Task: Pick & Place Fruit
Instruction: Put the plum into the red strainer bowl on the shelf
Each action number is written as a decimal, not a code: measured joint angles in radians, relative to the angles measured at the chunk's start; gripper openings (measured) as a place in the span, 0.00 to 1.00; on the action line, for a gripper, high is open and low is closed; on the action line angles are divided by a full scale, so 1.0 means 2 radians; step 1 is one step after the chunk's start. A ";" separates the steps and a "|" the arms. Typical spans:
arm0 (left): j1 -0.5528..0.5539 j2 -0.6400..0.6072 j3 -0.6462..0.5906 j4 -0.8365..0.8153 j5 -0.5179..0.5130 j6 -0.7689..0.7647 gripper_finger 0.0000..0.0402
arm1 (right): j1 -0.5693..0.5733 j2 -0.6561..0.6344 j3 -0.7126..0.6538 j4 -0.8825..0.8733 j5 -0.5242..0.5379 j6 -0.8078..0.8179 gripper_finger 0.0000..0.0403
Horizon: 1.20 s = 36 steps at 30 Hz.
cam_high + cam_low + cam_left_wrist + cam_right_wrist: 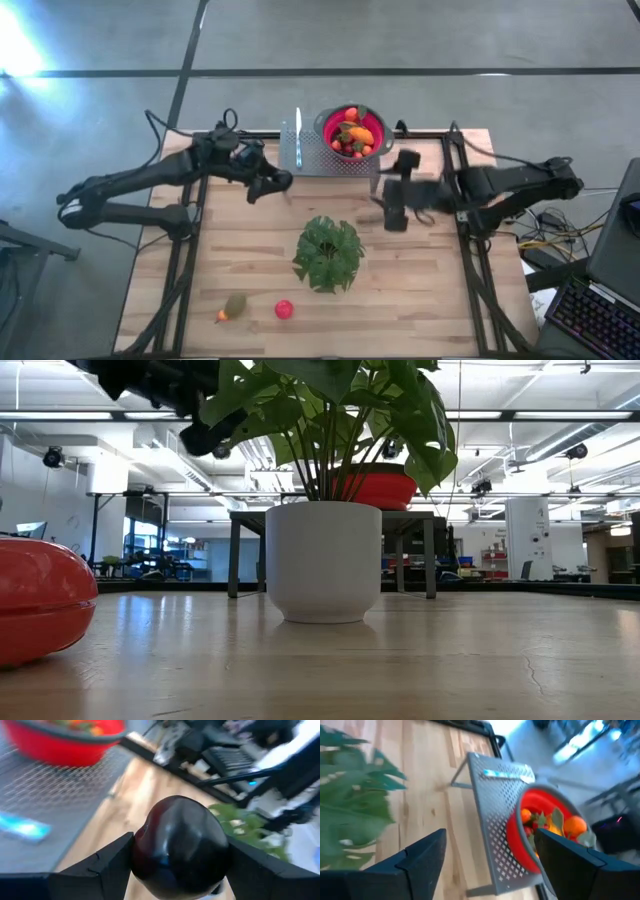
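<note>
My left gripper (274, 185) hangs over the table's far left part, just left of the metal mesh stand (318, 152), shut on a dark purple round fruit (177, 845). A red colander bowl (352, 130) rests on the stand, filled with several small fruits (545, 825). My right gripper (396, 216) hovers open, with nothing between its fingers, near the bowl's right side above the table. A red fruit (284, 309), an olive-green fruit (236, 304) and a small orange one (221, 316) lie near the table's front edge. My left gripper pinches the dark purple fruit by its two opposite sides (142, 852) between its two fingers (107, 865). The fingers come from the table's left, slanting a little downward. The fruit is lifted clear of the table.
A potted green plant (328, 252) in a white pot (322, 560) stands mid-table, between the loose fruits and the bowl. A knife with a blue handle (297, 138) lies on the stand's left part. Black frame rails (185, 270) run along both table sides.
</note>
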 joint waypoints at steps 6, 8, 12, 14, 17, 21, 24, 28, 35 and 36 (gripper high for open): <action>-0.057 0.007 -0.014 0.114 0.000 -0.033 0.68 | 0.072 0.000 -0.038 0.067 0.045 -0.015 0.77; -0.073 0.016 -0.016 0.145 0.000 -0.039 0.68 | 0.079 0.000 -0.042 0.089 0.046 -0.016 0.79; -0.098 0.044 -0.016 0.205 0.000 -0.046 0.68 | 0.084 0.000 -0.045 0.101 0.047 -0.005 0.83; -0.105 0.059 -0.016 0.227 0.000 -0.050 0.68 | 0.084 0.000 -0.043 0.101 0.047 0.000 0.86; -0.108 0.081 -0.016 0.262 -0.001 -0.059 0.68 | 0.084 0.000 -0.042 0.103 0.046 -0.003 0.89; -0.109 0.117 -0.016 0.314 -0.002 -0.095 0.68 | 0.084 0.000 -0.044 0.131 0.045 -0.033 0.90; -0.112 0.142 -0.015 0.356 -0.001 -0.116 0.68 | 0.084 0.000 -0.049 0.151 0.045 -0.058 0.90; -0.118 0.173 0.003 0.375 0.007 -0.123 0.68 | 0.084 0.000 -0.055 0.174 0.045 -0.077 0.90; -0.132 0.221 0.055 0.376 0.011 -0.119 0.68 | 0.084 0.000 -0.060 0.196 0.046 -0.091 0.90; -0.134 0.227 0.063 0.376 0.012 -0.118 0.68 | 0.084 0.000 -0.060 0.197 0.046 -0.091 0.90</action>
